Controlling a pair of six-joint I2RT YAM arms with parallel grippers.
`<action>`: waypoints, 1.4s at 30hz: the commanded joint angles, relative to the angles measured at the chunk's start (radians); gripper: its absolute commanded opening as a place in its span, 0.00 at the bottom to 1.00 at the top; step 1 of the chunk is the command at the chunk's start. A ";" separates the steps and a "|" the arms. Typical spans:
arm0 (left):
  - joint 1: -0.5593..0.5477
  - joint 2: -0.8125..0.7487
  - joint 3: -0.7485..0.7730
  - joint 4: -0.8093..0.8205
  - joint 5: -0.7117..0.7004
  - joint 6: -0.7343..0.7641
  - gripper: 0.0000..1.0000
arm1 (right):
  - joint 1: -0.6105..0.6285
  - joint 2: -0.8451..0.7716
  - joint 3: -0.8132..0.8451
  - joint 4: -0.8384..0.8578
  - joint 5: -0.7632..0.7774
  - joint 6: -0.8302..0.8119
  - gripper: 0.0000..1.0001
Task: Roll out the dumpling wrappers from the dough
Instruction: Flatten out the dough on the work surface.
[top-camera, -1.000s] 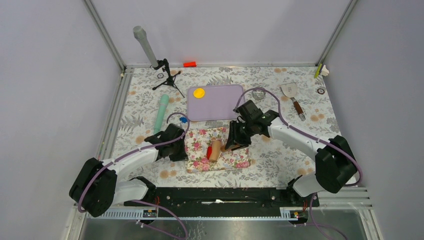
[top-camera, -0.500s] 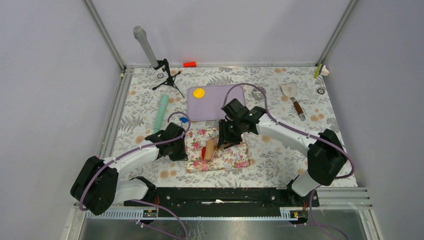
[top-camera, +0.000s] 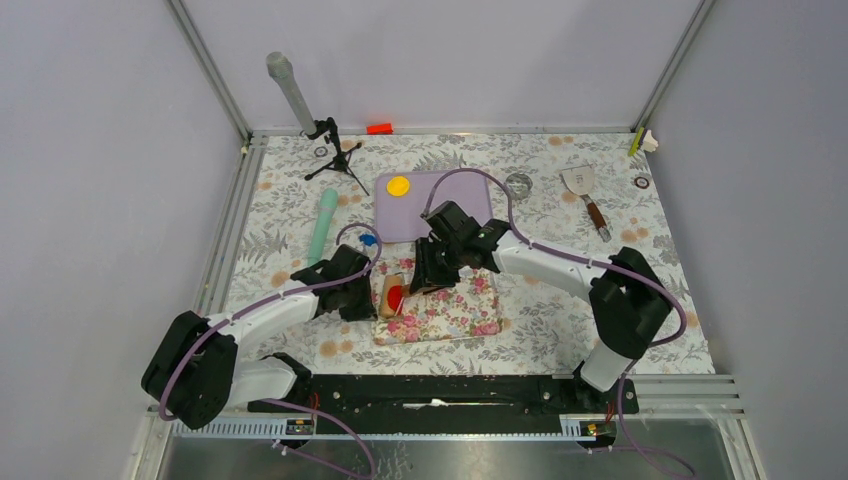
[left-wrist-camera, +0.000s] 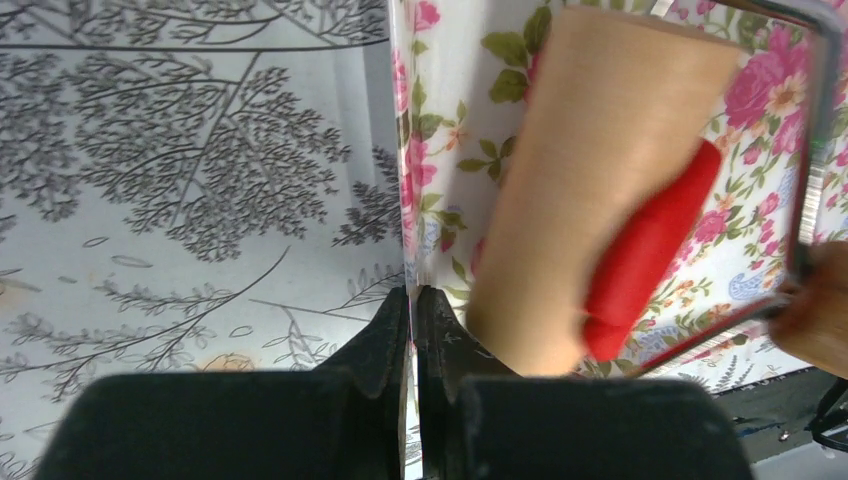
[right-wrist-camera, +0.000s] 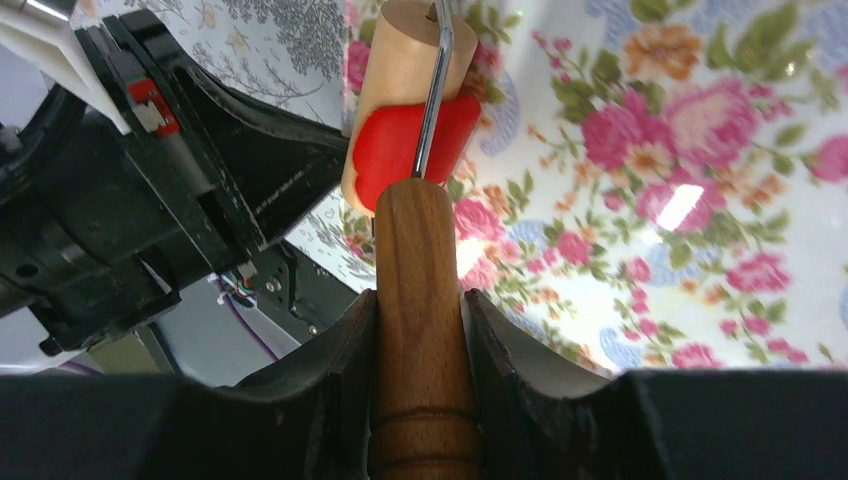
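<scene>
Nearest you, the black base rail (top-camera: 450, 390) runs along the table's front edge. Just beyond it a rose-print floral mat (top-camera: 450, 310) lies on the grey leaf-patterned tablecloth (top-camera: 560, 300).

Your left gripper (left-wrist-camera: 411, 305) has its jaws pinched almost together on the mat's left edge. Your right gripper (right-wrist-camera: 420, 310) is clamped round the wooden handle of the roller (right-wrist-camera: 405, 60). The drum sits at the mat's left end with the dough (right-wrist-camera: 400, 140) – a flattened red piece – pressed against it.

Further out is a purple board (top-camera: 450, 195), its near edge just short of the mat, with the yellow wrapper (top-camera: 398, 185) in its far-left corner. A mint stick (top-camera: 322, 225) lies to the left, and a metal ring (top-camera: 518, 183) and a spatula (top-camera: 585, 195) to the right. At the far edge are a small tripod (top-camera: 335, 150) and a red-orange block (top-camera: 379, 128). Plain grey walls close in three sides.
</scene>
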 joint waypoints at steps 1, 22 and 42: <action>-0.021 -0.006 0.032 0.073 0.097 0.016 0.00 | -0.004 0.110 -0.104 -0.236 0.330 -0.059 0.00; -0.018 -0.027 0.013 0.038 0.031 -0.020 0.00 | -0.046 -0.141 -0.009 -0.405 0.340 -0.099 0.00; -0.017 0.008 0.005 0.082 0.073 -0.018 0.00 | -0.115 -0.294 -0.060 -0.402 0.287 -0.076 0.00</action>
